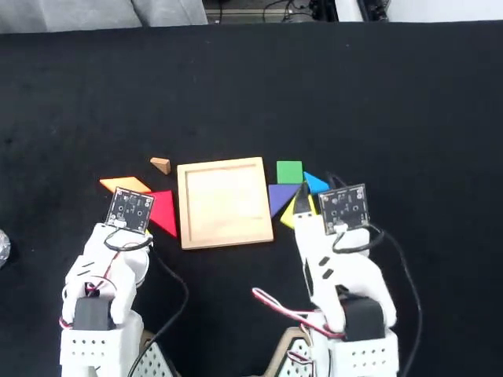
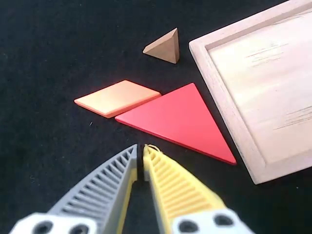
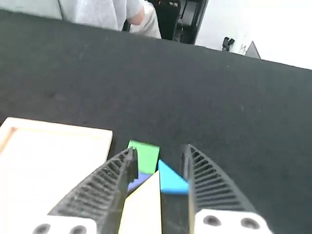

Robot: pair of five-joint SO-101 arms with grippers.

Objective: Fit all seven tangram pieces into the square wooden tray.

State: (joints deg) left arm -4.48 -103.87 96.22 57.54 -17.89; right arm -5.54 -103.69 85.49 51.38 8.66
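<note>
Lying in the middle of the black worktop [image 1: 354, 102] in the high view, the tray [image 1: 182, 206] has pieces on both sides, all outside it. On the side of the left arm [image 1: 106, 267] are the orange piece [image 1: 126, 184], the red triangle [image 1: 163, 210] just beside the tray's edge, and the brown triangle [image 1: 160, 165] near the tray's far corner. On the side of the right arm [image 1: 346, 271] the green square [image 1: 289, 172], blue triangle [image 1: 315, 183], purple triangle [image 1: 280, 196] and yellow triangle [image 1: 295, 210] are bunched together against the tray's other edge. In the left wrist view the left pincer [image 2: 141, 152] is clenched, its tips pressed together with nothing between them, hovering just short of the long edge of the red triangle [image 2: 180, 122]. That triangle touches the orange piece [image 2: 117, 97] along one edge and lies close along the tray's rim [image 2: 229, 112], while the brown triangle [image 2: 163, 47] stands apart beyond them. In the right wrist view the right pincer [image 3: 159, 152] is released, jaws partly open over the cluster. The yellow triangle [image 3: 144, 204] points up between them, with the purple triangle [image 3: 136, 181], the blue triangle [image 3: 170, 180] and the green square [image 3: 145, 155] past its tip and the tray [image 3: 58, 130] just beside.
</note>
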